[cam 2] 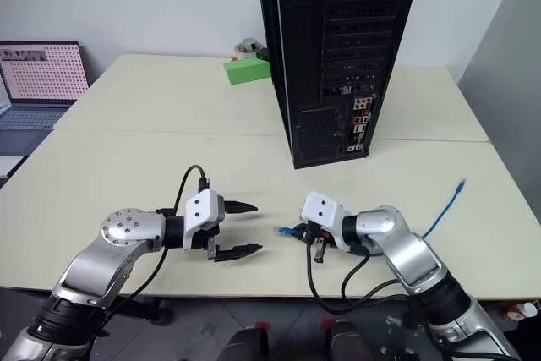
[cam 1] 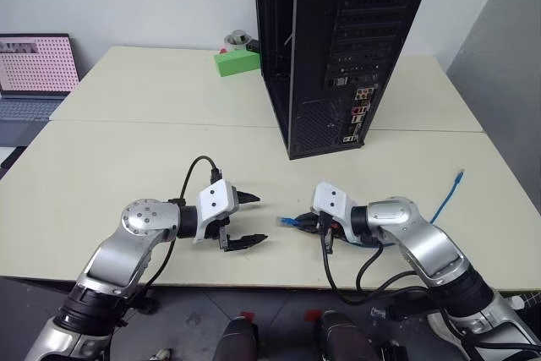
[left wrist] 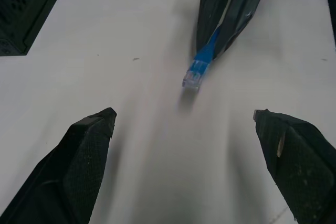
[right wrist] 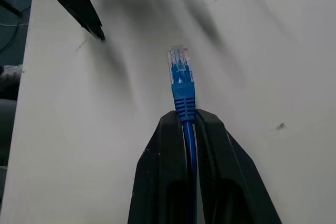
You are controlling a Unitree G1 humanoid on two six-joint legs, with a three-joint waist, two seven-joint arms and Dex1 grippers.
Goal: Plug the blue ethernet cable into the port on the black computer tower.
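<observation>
- Eye views: right gripper (cam 2: 297, 231) pinched on cable (cam 1: 446, 200) just behind plug; left gripper (cam 1: 245, 221) wide open, empty, facing it. Tower (cam 1: 338, 48) stands well behind on table (cam 1: 127, 150); slack could snag
- Left wrist: plug (left wrist: 195, 74) sticks out free; may twist
- Right wrist: grip sits just behind boot, so plug could slip
</observation>
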